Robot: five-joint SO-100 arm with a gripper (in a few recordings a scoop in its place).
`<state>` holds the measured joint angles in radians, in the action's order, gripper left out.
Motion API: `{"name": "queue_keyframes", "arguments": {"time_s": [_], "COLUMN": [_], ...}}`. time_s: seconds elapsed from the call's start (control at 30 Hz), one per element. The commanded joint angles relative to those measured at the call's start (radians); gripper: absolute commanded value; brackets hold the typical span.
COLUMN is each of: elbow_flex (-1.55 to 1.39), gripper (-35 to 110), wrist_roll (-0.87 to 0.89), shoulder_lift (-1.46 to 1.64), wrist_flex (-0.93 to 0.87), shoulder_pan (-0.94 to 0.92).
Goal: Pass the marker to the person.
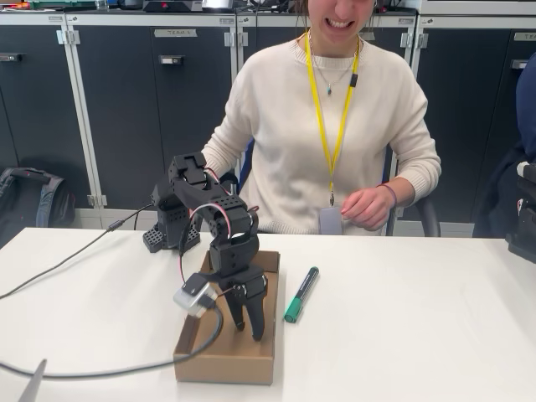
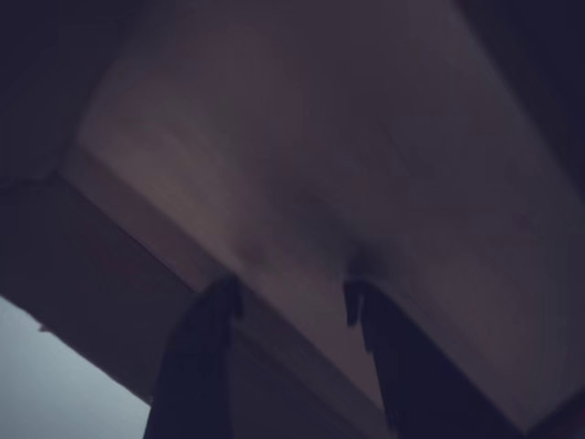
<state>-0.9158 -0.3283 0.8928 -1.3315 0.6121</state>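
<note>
We see the marker [image 1: 301,294] lying on the table [image 1: 419,335] just right of the cardboard tray [image 1: 226,364], green cap nearest us. The gripper [image 1: 244,325] reaches down into that tray — fingers parted, gripping nothing. The wrist view is dark and blurred; both fingertips [image 2: 224,302] touch the tray floor. Beyond the tray sits the person [image 1: 331,142], face cut off.
</note>
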Motion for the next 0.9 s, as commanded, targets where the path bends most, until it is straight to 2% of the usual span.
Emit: {"name": "queue_keyframes", "arguments": {"time_s": [0.0, 0.17, 0.37, 0.63, 0.87], "elbow_flex": [0.002, 0.006, -0.012, -0.172, -0.365], "gripper": [24, 25, 28, 28, 28], "wrist_roll": [-0.071, -0.064, -0.094, -0.212, -0.333], "shoulder_lift": [0.035, 0.101, 0.291, 0.532, 0.535], "wrist_flex": [0.055, 0.018, 0.067, 0.202, 0.331], "shoulder_pan": [0.054, 0.055, 0.092, 0.149, 0.204]}}
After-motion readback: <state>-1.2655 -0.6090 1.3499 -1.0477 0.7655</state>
